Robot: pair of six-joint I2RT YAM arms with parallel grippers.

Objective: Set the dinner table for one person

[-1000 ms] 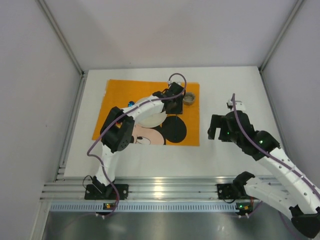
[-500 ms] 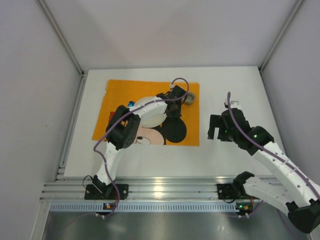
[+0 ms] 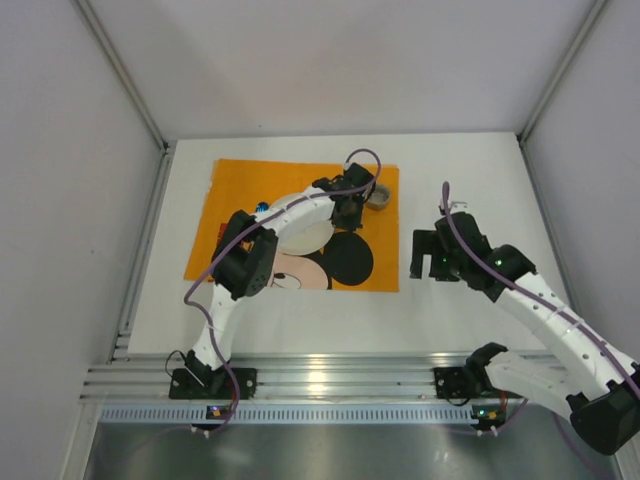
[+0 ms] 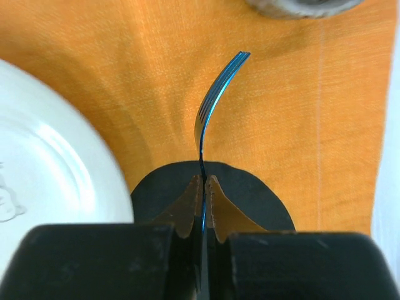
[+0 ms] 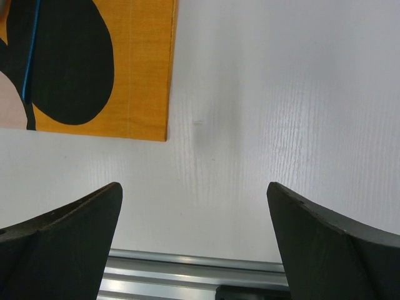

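**Left gripper pinches a blue fork over the placemat; right gripper hangs open**

The white table fills the middle of the top view, from the metal rail at the bottom up to the back wall. An orange placemat lies on its upper-left part.

The left arm arcs over the placemat. The left gripper is at the mat's upper right, its fingers pressed together on a thin blue fork. In the left wrist view the fork is seen edge-on. Its tines curve toward the top of the frame, pointing at a small grey cup that stands on the mat's upper-right corner. Whether the fork touches the mat cannot be told. A white plate lies on the mat at the left of that frame, and the mat's black printed ear lies under the fingers.

The right gripper hangs over bare table just right of the placemat's lower-right corner. Its fingers are spread wide at the two bottom corners of the right wrist view, with nothing between them.
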